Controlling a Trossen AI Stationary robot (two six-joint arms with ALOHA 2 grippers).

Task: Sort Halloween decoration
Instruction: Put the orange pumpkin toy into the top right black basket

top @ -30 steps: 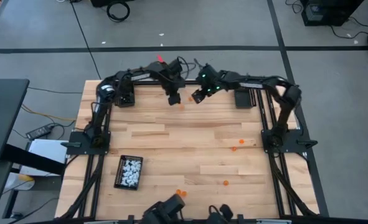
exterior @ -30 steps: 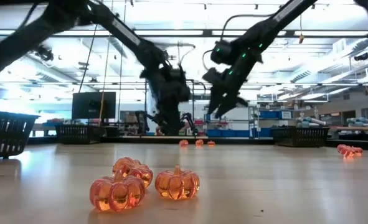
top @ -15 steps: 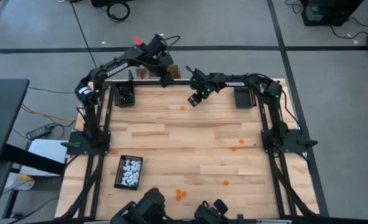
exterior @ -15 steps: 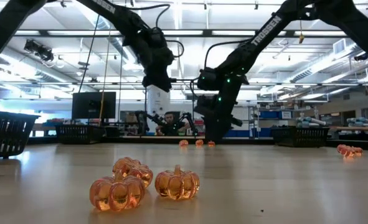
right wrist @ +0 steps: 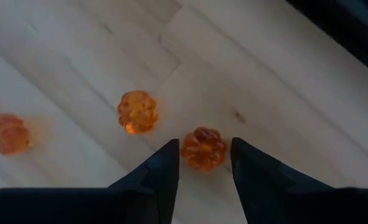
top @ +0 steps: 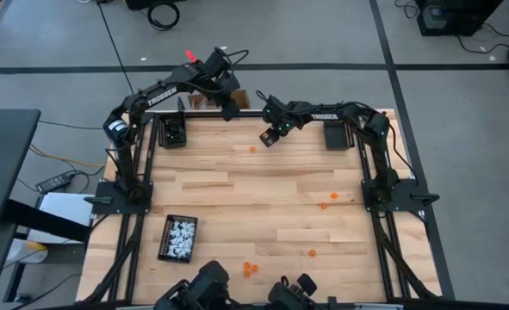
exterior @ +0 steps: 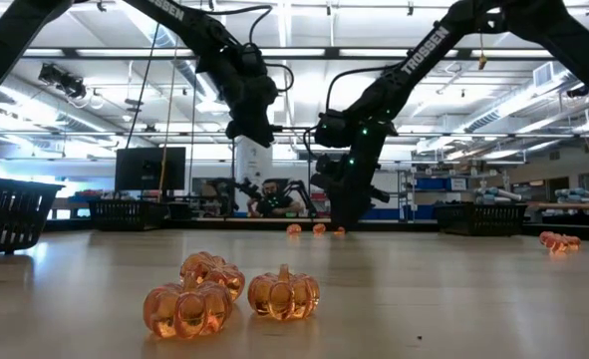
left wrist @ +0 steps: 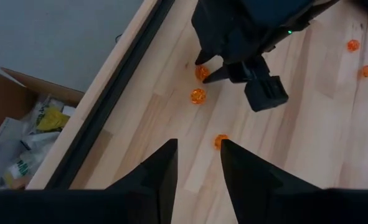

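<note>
The decorations in view are tiny translucent orange pumpkins, plus white trinkets filling a black tray (top: 178, 238). My right gripper (right wrist: 203, 144) is open and low at the table's far middle (top: 268, 138). Its fingers stand on either side of one pumpkin (right wrist: 203, 149), which rests on the wood. Two more pumpkins (right wrist: 137, 112) (right wrist: 8, 132) lie close by. My left gripper (left wrist: 198, 146) is open and raised over the far edge (top: 228, 107), holding nothing. It looks down on the right gripper (left wrist: 216, 64). No black trinkets show.
Three pumpkins (exterior: 284, 294) sit near the table's near edge, and others lie toward the right side (top: 323, 205) (top: 313, 253). Two small black trays (top: 175, 133) (top: 336, 135) stand at the far corners. A cardboard box (left wrist: 22, 124) sits beyond the far edge.
My left gripper has risen from just above the far pumpkins and swung back to the table's far edge. My right gripper has come down and slightly left onto the pumpkin cluster. Both have kept still for the last half second.
</note>
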